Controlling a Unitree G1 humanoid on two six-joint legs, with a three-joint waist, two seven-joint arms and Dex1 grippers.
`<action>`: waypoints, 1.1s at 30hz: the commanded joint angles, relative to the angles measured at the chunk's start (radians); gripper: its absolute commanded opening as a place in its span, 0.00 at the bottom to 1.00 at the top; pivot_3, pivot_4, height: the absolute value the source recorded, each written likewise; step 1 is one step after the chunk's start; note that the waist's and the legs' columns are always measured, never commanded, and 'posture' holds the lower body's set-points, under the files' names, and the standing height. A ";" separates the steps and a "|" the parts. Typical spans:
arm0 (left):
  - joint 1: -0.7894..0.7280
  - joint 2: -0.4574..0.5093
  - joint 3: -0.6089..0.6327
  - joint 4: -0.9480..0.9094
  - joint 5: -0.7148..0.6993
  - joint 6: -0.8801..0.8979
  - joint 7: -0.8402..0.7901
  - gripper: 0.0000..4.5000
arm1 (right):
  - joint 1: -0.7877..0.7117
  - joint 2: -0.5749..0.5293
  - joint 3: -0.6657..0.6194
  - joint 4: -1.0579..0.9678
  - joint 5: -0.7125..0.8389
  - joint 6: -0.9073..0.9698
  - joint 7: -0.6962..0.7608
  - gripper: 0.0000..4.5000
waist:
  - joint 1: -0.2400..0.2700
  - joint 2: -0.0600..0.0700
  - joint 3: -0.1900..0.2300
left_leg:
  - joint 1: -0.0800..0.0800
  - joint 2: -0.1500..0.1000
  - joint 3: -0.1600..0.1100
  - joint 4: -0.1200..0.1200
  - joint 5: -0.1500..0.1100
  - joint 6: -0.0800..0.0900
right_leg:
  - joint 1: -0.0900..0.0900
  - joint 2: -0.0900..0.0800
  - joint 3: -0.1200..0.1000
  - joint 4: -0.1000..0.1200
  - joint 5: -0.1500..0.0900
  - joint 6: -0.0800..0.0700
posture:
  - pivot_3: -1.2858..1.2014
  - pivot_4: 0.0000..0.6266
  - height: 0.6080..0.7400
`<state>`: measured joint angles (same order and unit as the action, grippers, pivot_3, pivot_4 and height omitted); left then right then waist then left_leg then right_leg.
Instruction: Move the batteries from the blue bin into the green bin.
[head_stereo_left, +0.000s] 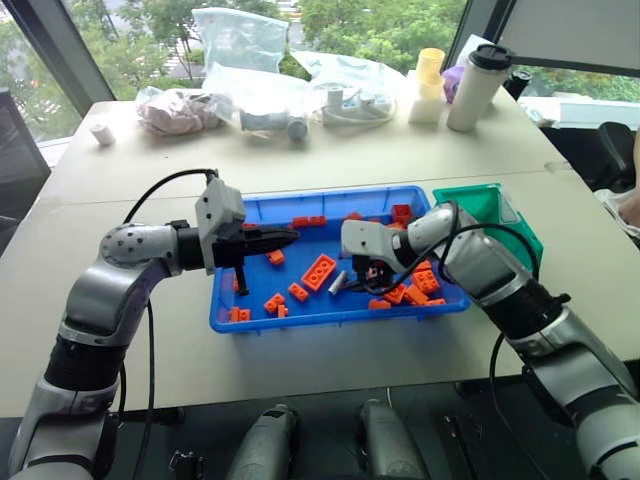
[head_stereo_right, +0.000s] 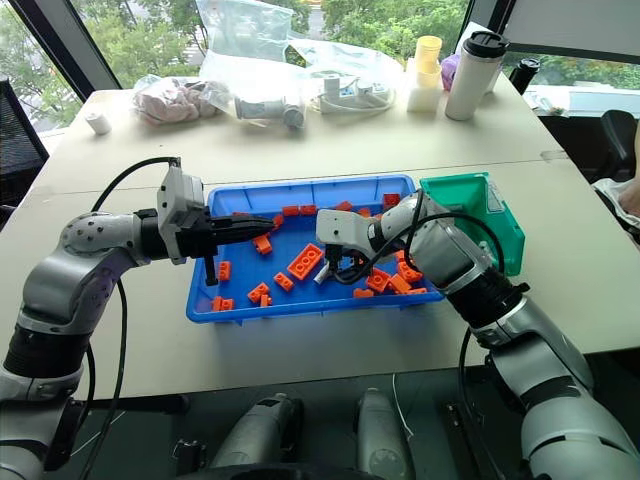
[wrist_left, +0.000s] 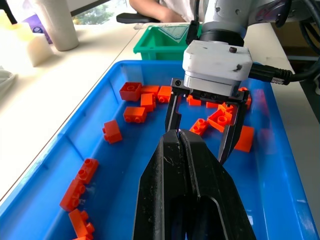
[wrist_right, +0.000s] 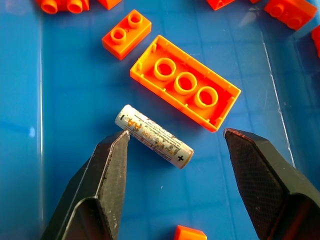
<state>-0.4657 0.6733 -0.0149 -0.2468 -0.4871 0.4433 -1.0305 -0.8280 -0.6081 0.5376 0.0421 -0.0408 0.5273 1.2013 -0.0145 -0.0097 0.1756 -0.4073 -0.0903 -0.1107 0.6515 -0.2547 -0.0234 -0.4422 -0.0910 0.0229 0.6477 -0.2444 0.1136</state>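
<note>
Currently partly open, right tool (wrist_right: 172, 155), poised above one AA battery (wrist_right: 154, 136) lying loose on the blue bin (head_stereo_left: 232, 318) floor beside an upturned orange brick (wrist_right: 185, 82). Risk: crooked closing could roll it away. Left tool (wrist_left: 186, 165) clenched, empty. Green bin (head_stereo_left: 481, 206) adjacent.
</note>
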 joint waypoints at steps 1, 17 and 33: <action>0.003 0.015 0.029 -0.036 -0.004 -0.012 0.007 0.00 | -0.028 0.017 0.014 0.040 -0.025 -0.067 0.021 0.71 | 0.000 0.000 0.000 | 0.000 0.000 0.000 0.000 0.000 0.000 | 0.000 0.000 0.000 0.000 0.000 0.000 | 0.52 0.24 1.00; 0.027 0.030 0.043 -0.064 -0.011 -0.006 0.036 0.00 | -0.027 0.039 -0.064 0.059 -0.036 -0.023 0.013 0.01 | 0.001 0.000 0.000 | 0.000 0.000 0.000 0.000 0.000 0.000 | 0.000 0.000 0.000 0.000 0.000 0.000 | 0.52 0.24 1.00; -0.013 -0.010 0.006 0.003 0.002 -0.049 0.008 0.00 | 0.219 -0.345 -0.774 -0.263 0.162 0.566 -0.217 0.01 | 0.009 0.000 0.000 | 0.000 0.000 0.001 0.000 -0.003 0.006 | 0.001 -0.002 0.001 -0.001 0.000 0.000 | 0.52 0.24 1.00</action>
<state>-0.4589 0.6626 -0.0187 -0.2414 -0.4864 0.4204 -1.0114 -0.6213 -0.9316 -0.1895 -0.1797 0.1025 1.0784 1.0014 -0.0054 -0.0095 0.1755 -0.4070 -0.0901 -0.1096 0.6509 -0.2580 -0.0177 -0.4416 -0.0933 0.0235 0.6473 -0.2444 0.1135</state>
